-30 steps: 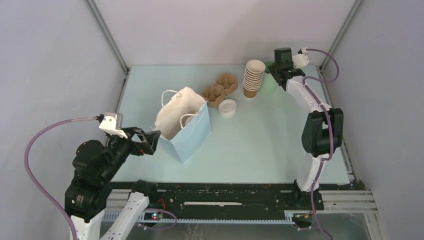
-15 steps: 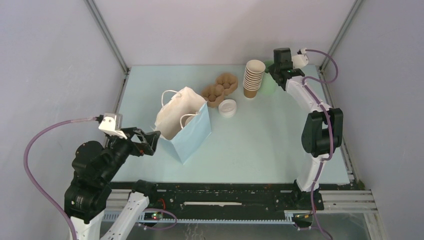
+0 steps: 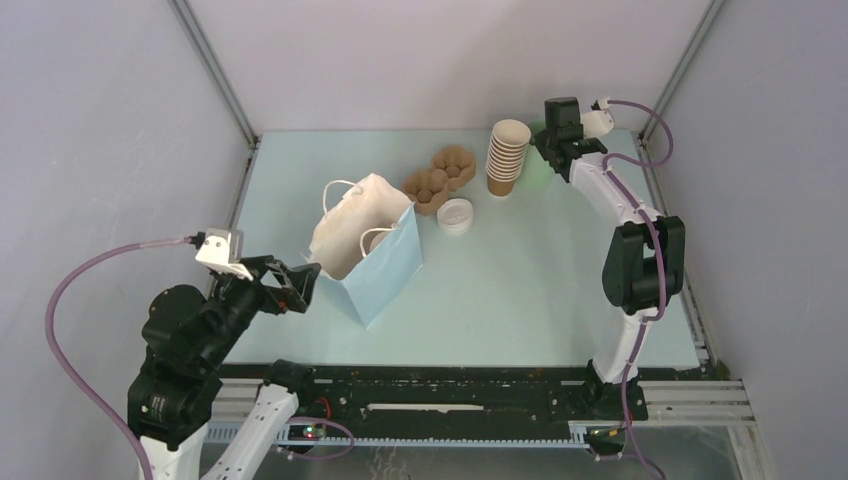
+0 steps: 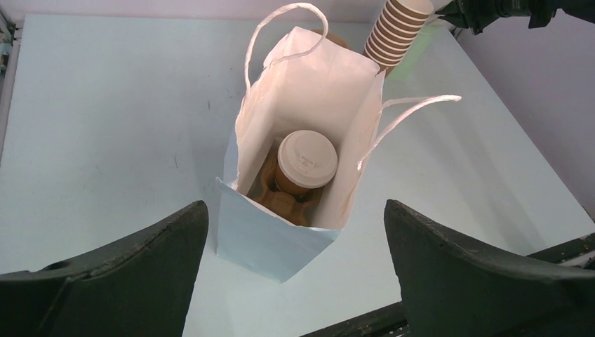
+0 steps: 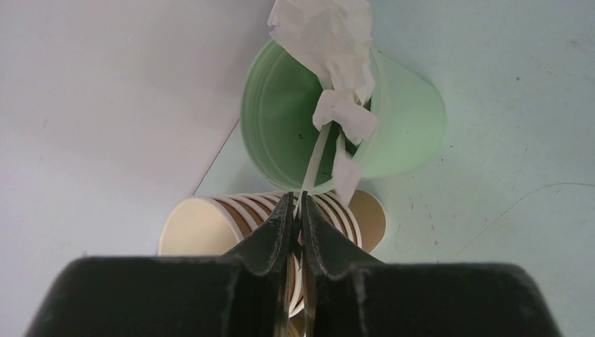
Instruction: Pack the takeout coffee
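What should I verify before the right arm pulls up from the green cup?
1. Right gripper pinching one white stick: ok.
2. Only that stick caught: cannot tell; crumpled wrappers bunch in the pale green cup.
3. Stack of brown cups clear of that gripper: cannot tell; it sits directly behind it.
4. Lidded takeout coffee seated in the paper bag: ok.
5. Bag upright, mouth open: ok.
6. Left gripper open, outside the bag: ok.

Probably a lab: plain grey walls (image 3: 100, 120) box in a table (image 3: 520, 290).
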Controlling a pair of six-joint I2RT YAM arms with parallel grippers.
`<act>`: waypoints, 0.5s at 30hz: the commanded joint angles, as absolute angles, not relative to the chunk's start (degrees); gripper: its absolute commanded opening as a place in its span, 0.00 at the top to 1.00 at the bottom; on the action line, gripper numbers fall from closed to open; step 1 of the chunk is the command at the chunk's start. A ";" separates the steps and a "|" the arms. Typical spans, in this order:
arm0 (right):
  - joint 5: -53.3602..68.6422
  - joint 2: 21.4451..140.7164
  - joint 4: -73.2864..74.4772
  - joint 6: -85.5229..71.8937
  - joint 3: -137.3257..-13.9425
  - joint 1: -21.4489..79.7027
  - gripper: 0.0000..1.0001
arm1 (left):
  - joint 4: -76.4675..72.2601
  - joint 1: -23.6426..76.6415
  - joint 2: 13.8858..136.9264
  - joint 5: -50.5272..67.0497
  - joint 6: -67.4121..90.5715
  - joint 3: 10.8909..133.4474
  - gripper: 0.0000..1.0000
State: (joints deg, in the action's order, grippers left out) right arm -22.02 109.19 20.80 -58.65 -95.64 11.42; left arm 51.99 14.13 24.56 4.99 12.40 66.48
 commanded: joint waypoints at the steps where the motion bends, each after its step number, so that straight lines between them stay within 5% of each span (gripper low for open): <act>1: -23.80 105.59 21.20 -58.47 -95.51 11.87 0.86 | 51.59 14.43 23.88 6.19 10.99 66.53 0.00; 15: -25.53 94.36 17.35 -46.15 -93.45 11.84 0.94 | 51.34 14.47 22.80 -0.20 12.33 66.79 0.00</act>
State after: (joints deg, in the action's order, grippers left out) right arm -23.20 102.59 21.80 -53.28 -95.13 11.42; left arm 51.99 14.13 23.75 4.10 12.47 66.46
